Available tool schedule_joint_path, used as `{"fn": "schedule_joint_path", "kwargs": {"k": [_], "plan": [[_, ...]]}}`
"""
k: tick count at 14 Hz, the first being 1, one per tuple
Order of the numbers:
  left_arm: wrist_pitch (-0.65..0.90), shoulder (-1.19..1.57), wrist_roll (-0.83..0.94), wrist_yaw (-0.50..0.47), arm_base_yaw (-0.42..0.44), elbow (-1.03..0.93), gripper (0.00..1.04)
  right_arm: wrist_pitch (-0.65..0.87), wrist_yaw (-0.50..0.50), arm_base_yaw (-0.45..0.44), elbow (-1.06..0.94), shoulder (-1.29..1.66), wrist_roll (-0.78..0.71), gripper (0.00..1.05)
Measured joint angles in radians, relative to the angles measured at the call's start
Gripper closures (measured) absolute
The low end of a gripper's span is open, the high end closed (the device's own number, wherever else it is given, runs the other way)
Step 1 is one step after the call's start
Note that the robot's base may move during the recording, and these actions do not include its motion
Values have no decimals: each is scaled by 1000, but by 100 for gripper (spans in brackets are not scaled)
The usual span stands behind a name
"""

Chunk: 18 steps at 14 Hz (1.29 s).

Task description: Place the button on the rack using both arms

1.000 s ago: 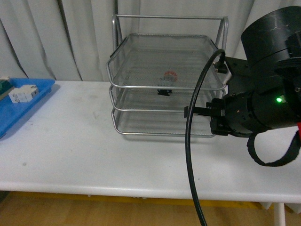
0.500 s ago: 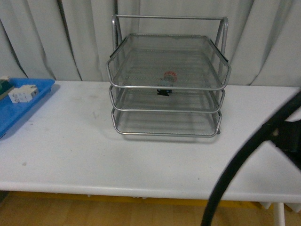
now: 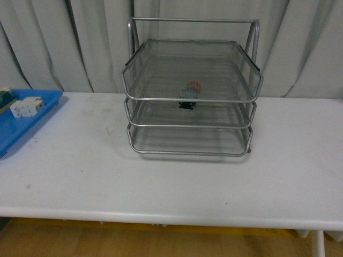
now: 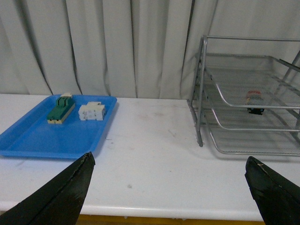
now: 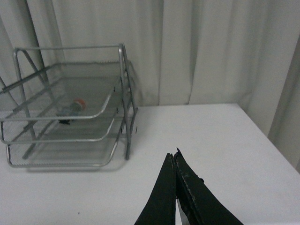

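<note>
Silver wire makes up the rack (image 3: 190, 96), which is seen in the middle of the front view, at the back of the white table (image 3: 171, 176). The button (image 3: 192, 92) is seen in the rack with its red cap up; it looks to be in the middle tier, but through the mesh this cannot be told for sure. A blue tray (image 3: 24, 120) is seen at the far left, well apart from the rack, with a white block (image 3: 25, 106) on it. No arm is seen in this view.

In the left wrist view, the left gripper (image 4: 168, 197) is seen with its jaws spread wide and nothing between them. It is held above the table, well apart from the rack (image 4: 248, 98). The button (image 4: 254, 99) can be seen through the wire. On the blue tray (image 4: 51, 133) a green block (image 4: 61, 109) and the white block (image 4: 92, 112) are laid side by side.

In the right wrist view, the right gripper (image 5: 174, 159) is seen with its jaws pressed together and nothing held. The rack (image 5: 70, 108) is off to one side of it, with the button (image 5: 74, 108) inside.

The job looks done, since the button is already in the rack. To finish well, both arms should be kept clear of the rack so that it is not bumped and the button is not knocked out.
</note>
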Motion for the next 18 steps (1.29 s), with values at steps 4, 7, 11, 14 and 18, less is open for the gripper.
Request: {"fn": "schedule_joint_path", "kwargs": {"k": [4,7,11,14,18], "plan": [[0,0,0,0,0,0,7,-120,0,-2,0,-114,-7,103],[0,0,0,0,0,0,7,-188,0,-2,0,-184,-7,103],[0,0,0,-1,0,0,7,-397,0,-2,0,-391,-8,103],[0,0,0,0,0,0,7,-404,0,-2,0,-390,-8,103],[0,0,0,0,0,0,7,-405,0,-2,0,-391,-9,91]]}}
